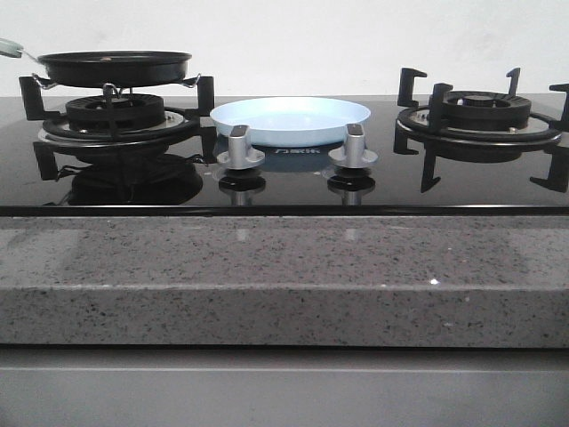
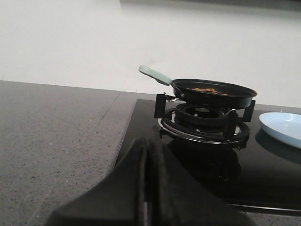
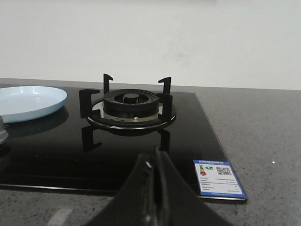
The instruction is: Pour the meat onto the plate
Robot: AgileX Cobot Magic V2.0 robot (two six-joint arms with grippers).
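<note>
Take the plate as your landmark: it sits on the black glass hob between the two burners, just behind the two silver knobs, pale blue and bare inside. To its left, on the left burner's grate, rests the black frying pan, its pale handle pointing away from the plate toward the wall side. From the left wrist view you can see the meat as a low heap of orange-brown pieces inside the pan, just showing over its rim; so the meat lies left of the plate and apart from it. To the plate's right stands the right burner, its grate carrying nothing. Your left tool hangs over the grey stone counter, short of the hob's near left corner, with the pan and meat well apart from it and the plate farther off beyond them; its two fingers are pressed together and grip nothing. Your right tool hangs at the hob's near edge in front of the right burner, with the plate well off to its left and a small blue-edged label on the glass just beside it; its fingers too meet with nothing between them.
</note>
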